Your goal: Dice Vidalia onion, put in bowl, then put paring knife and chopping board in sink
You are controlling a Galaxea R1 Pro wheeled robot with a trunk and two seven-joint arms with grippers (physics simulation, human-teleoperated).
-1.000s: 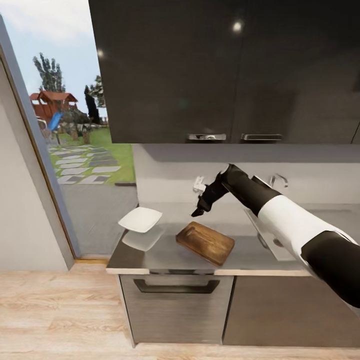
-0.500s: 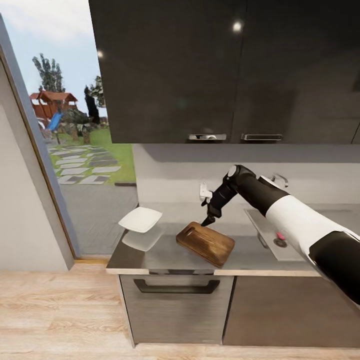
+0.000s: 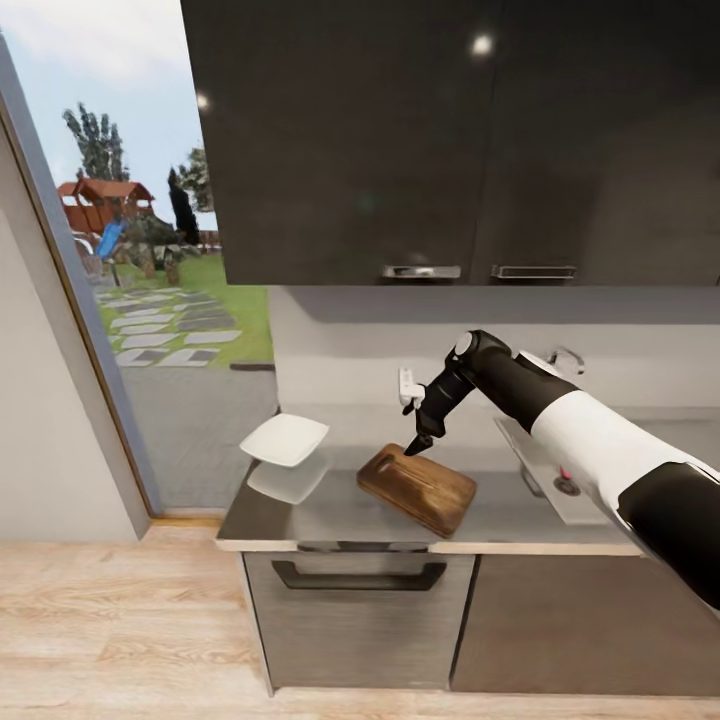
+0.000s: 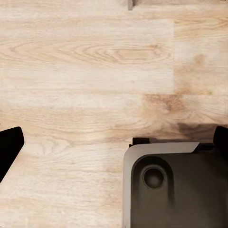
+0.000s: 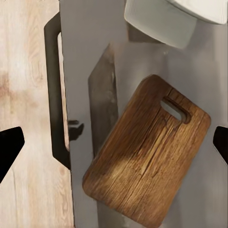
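Head view: the right gripper (image 3: 420, 443) is seen poised over the back corner of the chopping board (image 3: 418, 489), a dark pointed tip, one of its fingers, angled down toward the wood. No red handle can be made out between the fingers, which are open and empty. In the right wrist view the board lies bare between the two dark fingertips (image 5: 9, 147), which are spread to either edge; no onion and no diced pieces are seen on it. The white bowl (image 3: 285, 439) is set on the countertop (image 3: 330, 515) at about 9 o'clock from the board and appears empty. The sink (image 3: 560, 490) lies at 3 o'clock from the board. The task is judged to be at an early stage: dicing, filling the bowl and returning knife and board to the sink all appear to be left. The left wrist view is turned on the wood floor (image 4: 85, 71).
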